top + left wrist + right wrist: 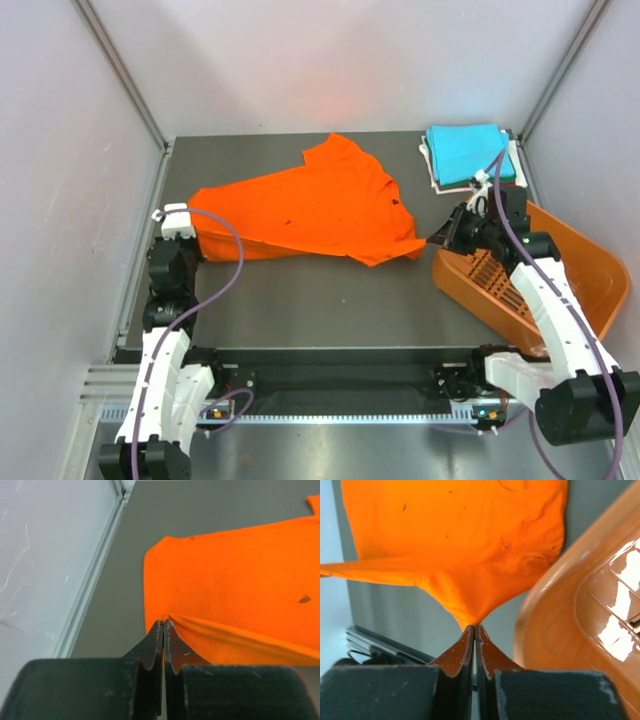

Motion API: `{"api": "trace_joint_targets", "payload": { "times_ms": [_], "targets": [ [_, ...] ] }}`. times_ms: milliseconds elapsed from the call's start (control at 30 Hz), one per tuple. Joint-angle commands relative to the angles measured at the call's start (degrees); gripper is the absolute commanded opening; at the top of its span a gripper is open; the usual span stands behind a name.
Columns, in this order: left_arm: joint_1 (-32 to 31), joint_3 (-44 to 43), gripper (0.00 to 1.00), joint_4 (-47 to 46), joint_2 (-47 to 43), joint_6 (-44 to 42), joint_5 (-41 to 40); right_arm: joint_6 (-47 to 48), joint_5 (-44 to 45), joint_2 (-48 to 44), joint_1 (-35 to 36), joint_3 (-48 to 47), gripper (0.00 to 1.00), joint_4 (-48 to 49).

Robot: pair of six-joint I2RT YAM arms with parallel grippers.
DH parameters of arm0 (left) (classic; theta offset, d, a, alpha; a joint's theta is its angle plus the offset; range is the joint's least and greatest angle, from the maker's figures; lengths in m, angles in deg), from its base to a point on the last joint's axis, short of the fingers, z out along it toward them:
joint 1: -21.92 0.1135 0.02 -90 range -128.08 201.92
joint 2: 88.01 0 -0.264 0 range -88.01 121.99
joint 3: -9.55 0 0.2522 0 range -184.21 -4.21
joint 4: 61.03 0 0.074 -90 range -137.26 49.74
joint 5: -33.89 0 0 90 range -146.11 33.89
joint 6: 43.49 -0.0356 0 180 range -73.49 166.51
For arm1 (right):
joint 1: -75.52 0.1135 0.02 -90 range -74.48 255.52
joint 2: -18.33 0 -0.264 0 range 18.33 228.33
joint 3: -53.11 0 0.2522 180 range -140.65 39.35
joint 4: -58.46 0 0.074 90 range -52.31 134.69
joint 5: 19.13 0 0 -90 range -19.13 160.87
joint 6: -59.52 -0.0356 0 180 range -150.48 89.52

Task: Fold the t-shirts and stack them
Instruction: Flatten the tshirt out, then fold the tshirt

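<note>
Bare table [330,300] lies in front of the orange shirt [310,205]. The left gripper [163,622] is clamped on its left edge by the wall [60,200]; the right gripper [474,626] pinches its right corner, just beside the basket [590,265]. A folded turquoise shirt [465,153] sits far right

Orange slotted plastic basket [590,265] tilted at right edge of dark table [330,300], pale walls [60,150] around
</note>
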Motion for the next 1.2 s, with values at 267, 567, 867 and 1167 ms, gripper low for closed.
{"api": "trace_joint_targets", "payload": {
  "times_ms": [267, 567, 867, 1167],
  "targets": [
    [0.1, -3.6, 0.00, 10.8, 1.7, 8.2, -12.2, 2.5, 14.6, 3.7, 9.2, -6.5, 0.00, 0.7],
    [0.1, -6.9, 0.00, 14.6, 6.9, 13.0, -13.9, 4.8, 21.1, 15.5, 12.1, -16.7, 0.00, 2.0],
    [0.1, -7.9, 0.00, 15.9, 16.5, 15.0, -13.6, 10.1, 21.7, 31.5, 14.1, -31.1, 0.01, -0.9],
    [0.2, -8.6, 0.00, 16.0, 24.5, 16.8, -13.2, 14.8, 23.6, 44.5, 15.1, -45.4, 0.01, -6.6]
  ]
}}
